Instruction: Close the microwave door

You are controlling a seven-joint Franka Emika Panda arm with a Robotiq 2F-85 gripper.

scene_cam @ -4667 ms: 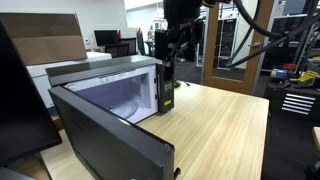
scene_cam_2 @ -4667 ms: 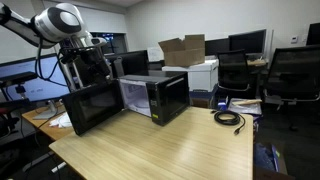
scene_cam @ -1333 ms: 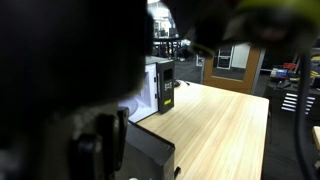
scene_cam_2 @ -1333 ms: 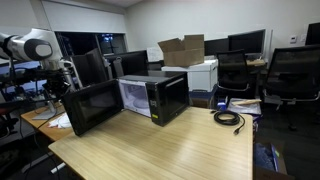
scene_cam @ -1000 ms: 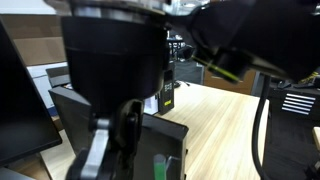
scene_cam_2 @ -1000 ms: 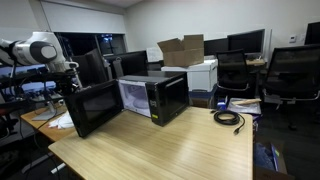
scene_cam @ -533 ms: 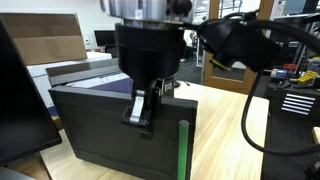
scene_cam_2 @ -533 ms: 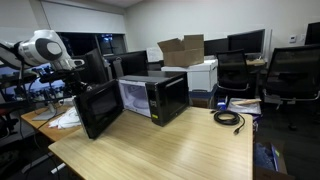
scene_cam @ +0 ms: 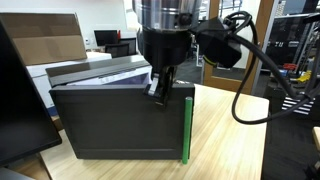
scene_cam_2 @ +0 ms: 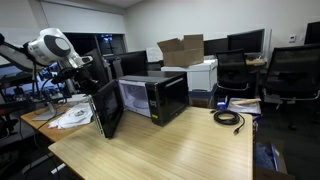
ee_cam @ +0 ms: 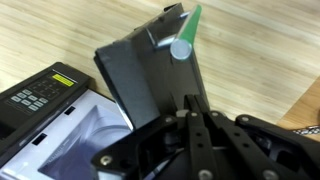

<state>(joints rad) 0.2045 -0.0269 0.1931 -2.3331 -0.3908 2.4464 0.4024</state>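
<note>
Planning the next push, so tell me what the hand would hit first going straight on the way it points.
The microwave door: the hand points down onto its upper edge, near the green strip, and seems to touch it already, though depth is unclear.

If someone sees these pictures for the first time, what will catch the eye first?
The microwave door, a wide dark panel with a green strip on one edge, fills much of an exterior view and stands partly open at the microwave. The claw is at the door's upper edge. Farther back, a brown cardboard box stands out among the desks.
</note>
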